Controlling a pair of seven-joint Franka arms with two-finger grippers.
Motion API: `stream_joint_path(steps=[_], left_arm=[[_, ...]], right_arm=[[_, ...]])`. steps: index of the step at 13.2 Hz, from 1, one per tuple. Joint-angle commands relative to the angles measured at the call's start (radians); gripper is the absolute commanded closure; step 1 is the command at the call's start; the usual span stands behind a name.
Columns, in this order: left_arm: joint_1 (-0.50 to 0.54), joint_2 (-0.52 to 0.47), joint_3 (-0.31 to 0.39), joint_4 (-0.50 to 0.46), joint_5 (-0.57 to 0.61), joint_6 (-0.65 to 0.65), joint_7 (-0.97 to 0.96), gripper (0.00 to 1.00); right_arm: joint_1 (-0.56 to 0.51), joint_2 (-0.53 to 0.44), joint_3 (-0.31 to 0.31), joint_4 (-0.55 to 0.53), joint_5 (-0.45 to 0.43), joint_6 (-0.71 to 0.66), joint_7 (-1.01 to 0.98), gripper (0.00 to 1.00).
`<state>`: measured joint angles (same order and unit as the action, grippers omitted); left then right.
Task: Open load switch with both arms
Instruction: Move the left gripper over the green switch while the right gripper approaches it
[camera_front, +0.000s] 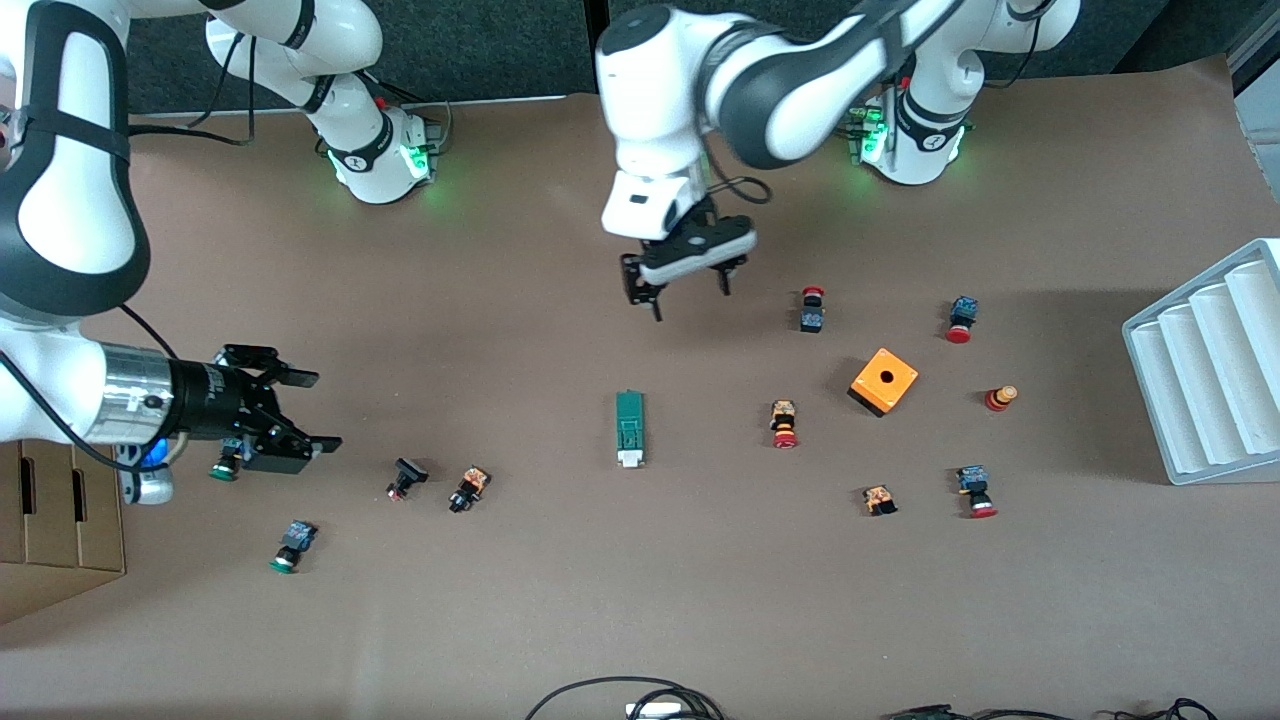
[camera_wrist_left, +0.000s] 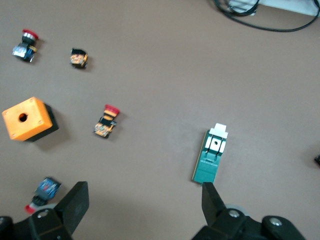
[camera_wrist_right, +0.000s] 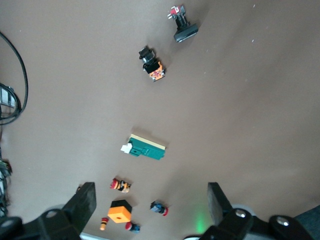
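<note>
I see the narrow dark-green rectangular load switch lying flat mid-table, its long axis running toward the front camera, white end piece nearest it. Farther from that camera, my left gripper hangs above bare table, fingers spread and pointing down; I judge it the closer tool. My right gripper sits high toward the right arm's end, spread wide, holding nothing, aimed sideways toward the switch.

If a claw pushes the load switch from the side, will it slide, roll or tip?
The load switch lies flat on its long face on the brown table, so it would probably slide, not roll or tip. It looks like a rigid block, likely stiff. A push near its white end might turn it.
</note>
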<state>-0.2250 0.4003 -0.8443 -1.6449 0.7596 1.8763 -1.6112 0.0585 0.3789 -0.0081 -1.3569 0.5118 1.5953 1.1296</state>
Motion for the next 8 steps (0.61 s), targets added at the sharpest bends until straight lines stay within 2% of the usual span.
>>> stream_joint_path(steps=[1, 5, 8], left_arm=[[-0.04, 0.1, -0.002, 0.013, 0.165, 0.047, -0.079, 0.0], [-0.056, 0.201, 0.001, -0.084, 0.465, 0.219, -0.251, 0.0], [-0.112, 0.291, 0.014, -0.111, 0.717, 0.212, -0.469, 0.0]], right_arm=[[0.037, 0.05, -0.003, 0.054, 0.027, 0.037, 0.106, 0.0], [0.066, 0.116, 0.013, 0.107, 0.028, 0.072, 0.238, 0.0], [0.066, 0.165, 0.065, 0.13, 0.028, 0.124, 0.358, 0.0]])
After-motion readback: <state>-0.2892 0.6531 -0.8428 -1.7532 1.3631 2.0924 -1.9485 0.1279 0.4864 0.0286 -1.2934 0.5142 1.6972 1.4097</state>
